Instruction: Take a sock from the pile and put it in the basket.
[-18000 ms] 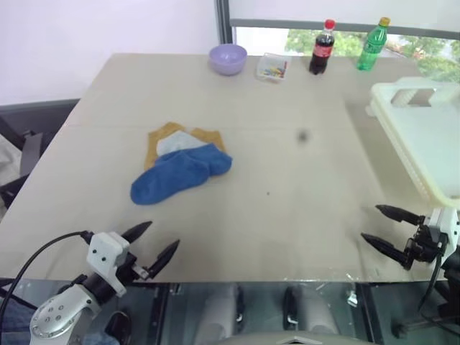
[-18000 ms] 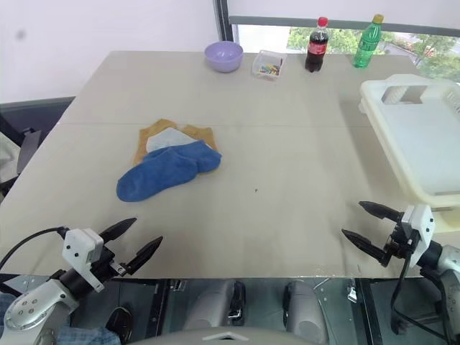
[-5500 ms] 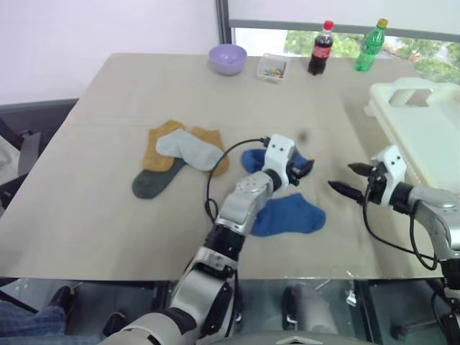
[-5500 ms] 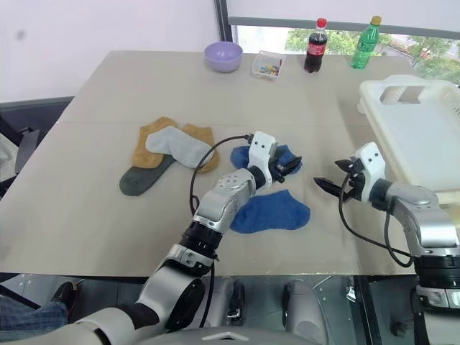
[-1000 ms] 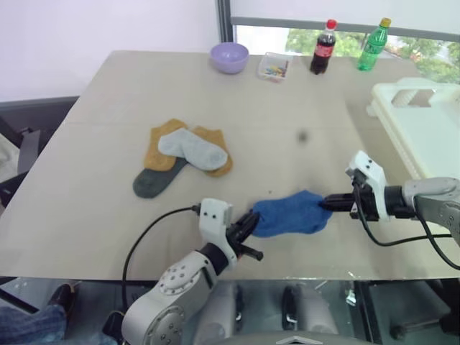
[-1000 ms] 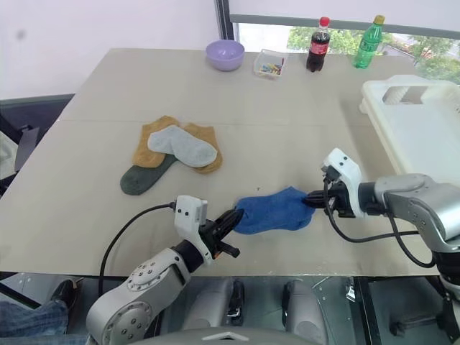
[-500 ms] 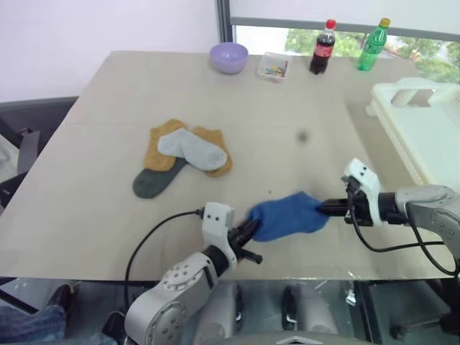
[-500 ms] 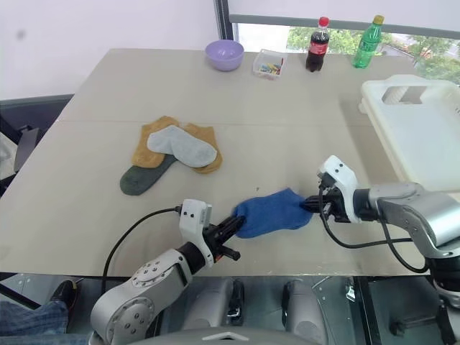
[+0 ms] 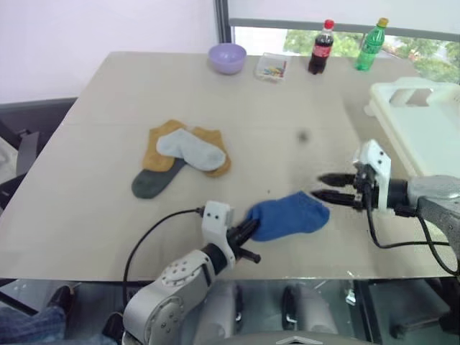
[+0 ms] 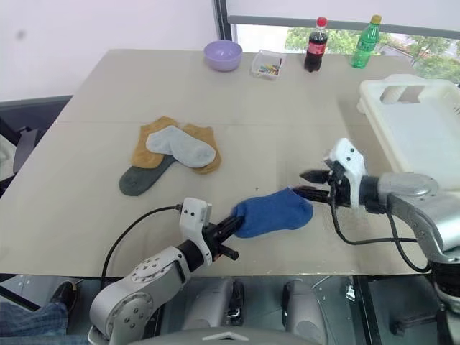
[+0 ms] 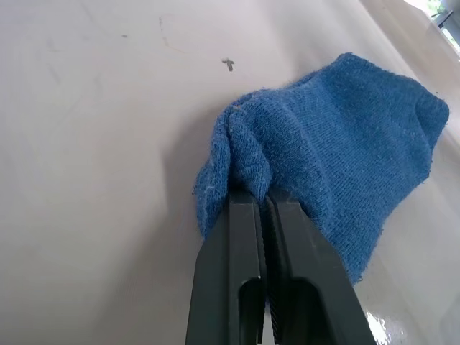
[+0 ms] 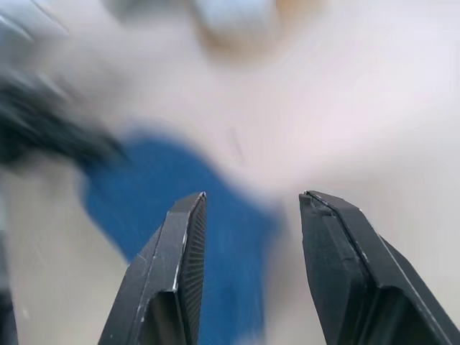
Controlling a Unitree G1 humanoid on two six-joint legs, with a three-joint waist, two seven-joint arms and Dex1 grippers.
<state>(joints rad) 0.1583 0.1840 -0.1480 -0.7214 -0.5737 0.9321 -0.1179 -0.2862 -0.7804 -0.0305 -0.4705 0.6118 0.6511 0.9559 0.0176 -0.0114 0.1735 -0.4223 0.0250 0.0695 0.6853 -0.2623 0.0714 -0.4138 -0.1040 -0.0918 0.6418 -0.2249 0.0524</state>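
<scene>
A blue sock (image 9: 291, 214) lies near the table's front edge. My left gripper (image 9: 248, 231) is shut on its left end, and the left wrist view shows the fabric (image 11: 345, 144) bunched between the fingers (image 11: 244, 237). My right gripper (image 9: 320, 185) hovers open just right of and above the sock's other end, touching nothing. In the right wrist view the sock (image 12: 208, 237) is a blur beyond that gripper (image 12: 253, 195). The pile (image 9: 183, 154) of mustard, light grey and dark grey socks lies to the left. The white basket (image 9: 392, 92) stands at the table's right edge.
At the far edge stand a lilac bowl (image 9: 227, 57), a small clear box (image 9: 272, 67) of coloured bits, a cola bottle (image 9: 320, 47) and a green bottle (image 9: 371, 44). The sock lies close to the table's front edge.
My right gripper has let go of the blue sock's right end, opened and lifted a little away from it. The left gripper keeps its hold and has barely moved.
</scene>
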